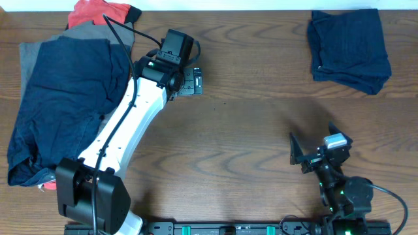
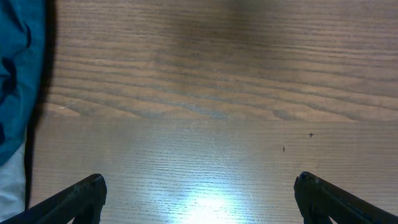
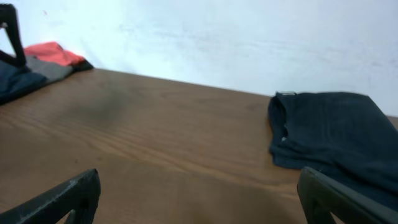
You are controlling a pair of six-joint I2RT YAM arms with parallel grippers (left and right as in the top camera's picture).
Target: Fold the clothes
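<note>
The clothes lie in two places. A heap at the table's left has a large dark navy piece (image 1: pixel 59 104) on top, a grey piece (image 1: pixel 32 52) under it and a red-orange piece (image 1: pixel 98 12) at the back. A folded dark navy garment (image 1: pixel 349 49) rests at the back right, also in the right wrist view (image 3: pixel 329 130). My left gripper (image 1: pixel 189 81) hangs open over bare wood just right of the heap, whose blue edge (image 2: pixel 18 68) shows at the left of its wrist view. My right gripper (image 1: pixel 313 138) is open near the front right, holding nothing.
The wooden table (image 1: pixel 261 130) stretches bare between the heap and the folded garment. The left arm's white link (image 1: pixel 124 130) slants from its base at the front left beside the heap. A pale wall (image 3: pixel 217 37) backs the table's far edge.
</note>
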